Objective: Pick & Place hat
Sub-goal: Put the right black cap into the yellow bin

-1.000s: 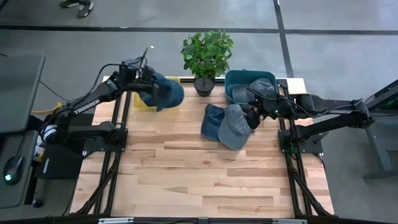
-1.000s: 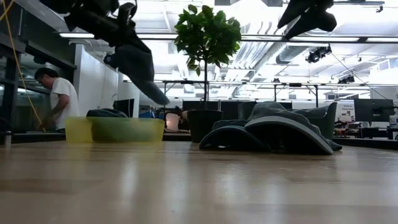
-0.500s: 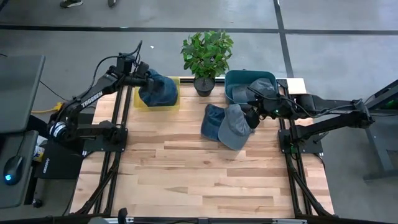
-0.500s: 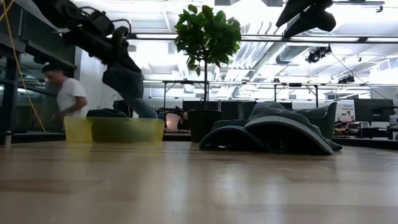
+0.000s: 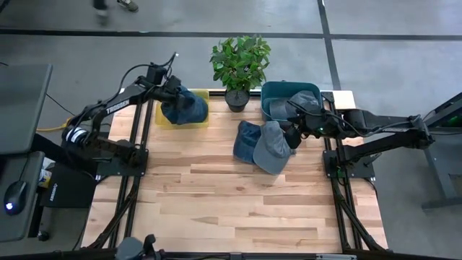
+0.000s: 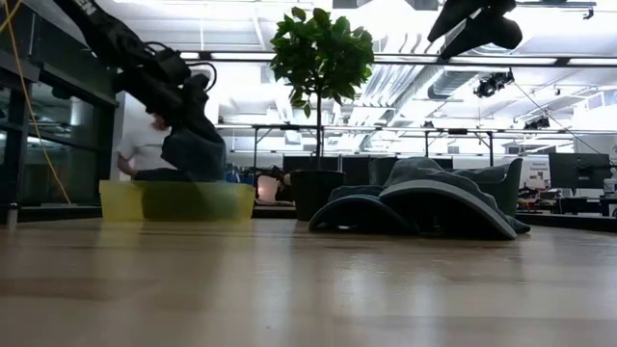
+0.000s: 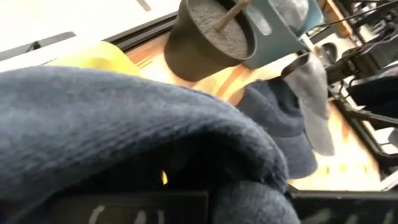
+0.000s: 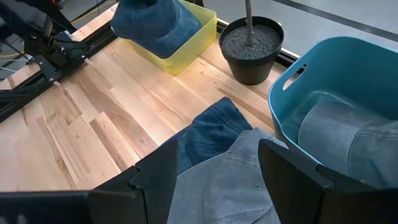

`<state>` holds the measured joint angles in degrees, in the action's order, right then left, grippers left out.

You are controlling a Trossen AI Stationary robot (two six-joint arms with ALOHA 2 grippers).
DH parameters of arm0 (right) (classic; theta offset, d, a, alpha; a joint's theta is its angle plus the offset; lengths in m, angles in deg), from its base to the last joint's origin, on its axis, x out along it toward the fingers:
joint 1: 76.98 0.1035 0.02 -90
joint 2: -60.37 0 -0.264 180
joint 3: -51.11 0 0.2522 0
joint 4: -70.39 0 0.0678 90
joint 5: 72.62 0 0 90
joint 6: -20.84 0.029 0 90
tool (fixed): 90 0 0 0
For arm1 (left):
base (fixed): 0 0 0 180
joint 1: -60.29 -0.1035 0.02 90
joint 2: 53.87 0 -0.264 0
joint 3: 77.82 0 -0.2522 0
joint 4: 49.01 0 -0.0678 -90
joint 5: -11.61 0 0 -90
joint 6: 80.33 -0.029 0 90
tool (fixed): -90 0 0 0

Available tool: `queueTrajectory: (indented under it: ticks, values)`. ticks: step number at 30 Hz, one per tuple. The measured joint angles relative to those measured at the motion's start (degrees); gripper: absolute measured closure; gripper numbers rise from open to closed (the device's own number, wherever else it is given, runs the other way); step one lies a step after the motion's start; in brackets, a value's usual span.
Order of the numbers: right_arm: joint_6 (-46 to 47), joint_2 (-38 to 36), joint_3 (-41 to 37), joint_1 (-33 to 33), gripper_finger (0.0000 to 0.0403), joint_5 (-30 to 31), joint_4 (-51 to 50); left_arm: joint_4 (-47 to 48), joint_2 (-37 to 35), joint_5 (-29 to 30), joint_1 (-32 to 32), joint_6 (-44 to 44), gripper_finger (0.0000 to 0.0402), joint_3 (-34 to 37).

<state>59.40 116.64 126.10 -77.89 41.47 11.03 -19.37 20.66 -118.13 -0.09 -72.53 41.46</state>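
Left gripper (image 5: 167,92) clamped tight on the blue hat (image 5: 186,107), over the yellow bin (image 5: 164,121); right gripper (image 8: 205,171) open, empty, above 2 caps (image 5: 263,143)

Even overhead light falls on the bench (image 5: 231,202), with soft shadows. In the low view bright ceiling lights (image 6: 540,60) glare, and the near bench surface is blurred. The left wrist view is soft, the blue hat (image 7: 124,130) out of focus

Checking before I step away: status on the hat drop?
Left gripper shut on blue hat, lowering into yellow bin. Right gripper open, hovering over grey cap by teal tub. Nothing blocking.
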Motion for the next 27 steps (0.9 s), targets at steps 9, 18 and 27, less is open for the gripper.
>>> queueTrajectory:
  ticks: [9,18,27]
  values:
    - [0.24,0.0,0.0,0.0,0.0187,0.9,-0.02,-1.78,1.53,5.44,0.0,-0.56,0.0401,-0.04]
    - [0.22,0.0,0.0,0.0,0.0187,0.9,-0.02,-0.68,2.02,10.35,0.0,-0.51,0.0382,-0.04]
    - [0.15,0.0,0.0,0.0,0.0187,0.9,-0.02,1.12,2.0,11.01,0.0,-0.27,0.0262,-0.07]
